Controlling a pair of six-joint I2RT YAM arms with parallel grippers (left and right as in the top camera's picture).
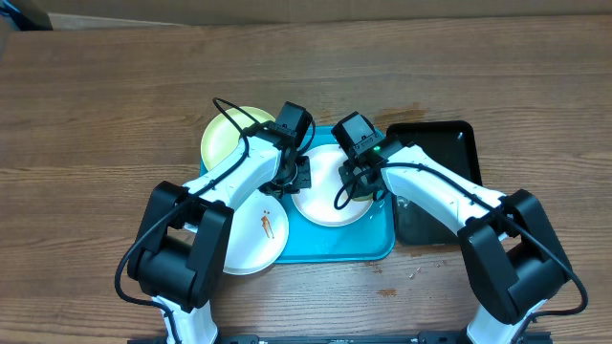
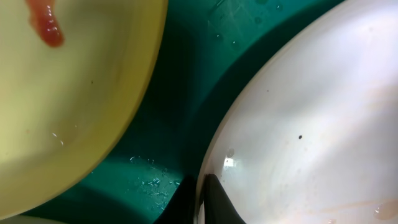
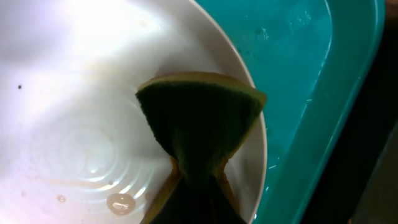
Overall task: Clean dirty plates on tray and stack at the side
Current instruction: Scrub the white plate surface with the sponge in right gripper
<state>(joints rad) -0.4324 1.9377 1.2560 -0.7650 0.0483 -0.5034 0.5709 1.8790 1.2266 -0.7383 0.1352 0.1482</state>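
Observation:
A white plate lies in the cyan tray. My left gripper is shut on its left rim; the left wrist view shows the fingers pinching the plate's edge over the tray floor. My right gripper is shut on a green-and-yellow sponge pressed on the plate near its right rim, beside the tray wall. The plate looks wet, with a brownish drop. A yellow-green plate with a red smear sits at the tray's back left. A second white plate with orange smears overlaps the tray's left edge.
A smaller black tray stands right of the cyan tray, partly under my right arm. The wooden table surrounds everything.

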